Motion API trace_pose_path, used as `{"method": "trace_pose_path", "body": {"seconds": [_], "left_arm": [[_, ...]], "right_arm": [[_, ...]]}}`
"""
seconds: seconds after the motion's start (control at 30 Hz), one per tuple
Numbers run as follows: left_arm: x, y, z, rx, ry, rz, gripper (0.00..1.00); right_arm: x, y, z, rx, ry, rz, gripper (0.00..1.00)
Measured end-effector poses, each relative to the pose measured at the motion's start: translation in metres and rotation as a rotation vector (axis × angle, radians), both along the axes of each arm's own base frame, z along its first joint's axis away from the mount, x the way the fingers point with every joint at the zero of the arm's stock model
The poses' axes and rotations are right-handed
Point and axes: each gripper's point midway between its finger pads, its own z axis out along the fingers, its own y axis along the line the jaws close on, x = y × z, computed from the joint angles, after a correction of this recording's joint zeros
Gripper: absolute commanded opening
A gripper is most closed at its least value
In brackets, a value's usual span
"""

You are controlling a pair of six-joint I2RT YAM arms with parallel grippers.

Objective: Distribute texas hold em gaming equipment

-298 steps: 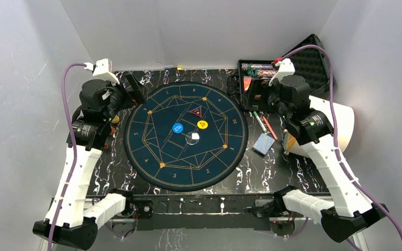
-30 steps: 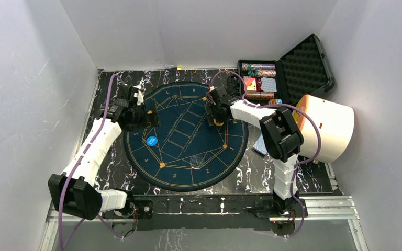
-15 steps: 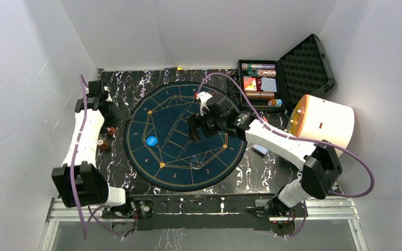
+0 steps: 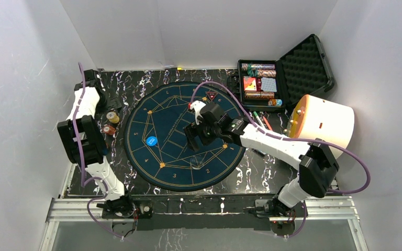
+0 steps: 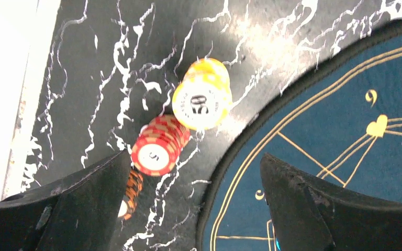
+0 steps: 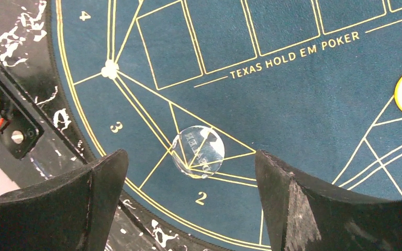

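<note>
Right gripper (image 6: 188,159) and left gripper (image 5: 194,159) gape empty; the flat clear disc (image 6: 197,148), at 5 o'clock on the poker mat (image 4: 154,112), may slip any pinch.

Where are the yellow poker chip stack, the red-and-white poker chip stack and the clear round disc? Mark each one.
yellow poker chip stack (image 5: 201,104): left wrist view, its top face.
red-and-white poker chip stack (image 5: 154,155): left wrist view, its top face.
clear round disc (image 6: 198,149): right wrist view, its centre.
</note>
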Motion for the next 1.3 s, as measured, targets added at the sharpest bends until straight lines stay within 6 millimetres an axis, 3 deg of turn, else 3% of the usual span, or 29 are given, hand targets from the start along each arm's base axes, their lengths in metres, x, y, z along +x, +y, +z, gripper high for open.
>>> {"method": "trace_pose_path", "body": {"seconds": [0.33,1.03,1.3], "left_arm": [[0.027,0.008,-0.019,-0.003,0.002,-0.014,0.82],[0.027,0.007,-0.058,-0.026,0.090,-0.016,0.55],[0.029,0.007,-0.059,-0.013,0.097,-0.020,0.57]], "right_arm": [[0.004,-0.001,-0.020,-0.048,0.020,-0.006,0.98],[0.005,-0.004,-0.025,-0.052,0.034,-0.005,0.98],[0.005,-0.004,-0.025,-0.050,0.037,-0.004,0.98]]}}
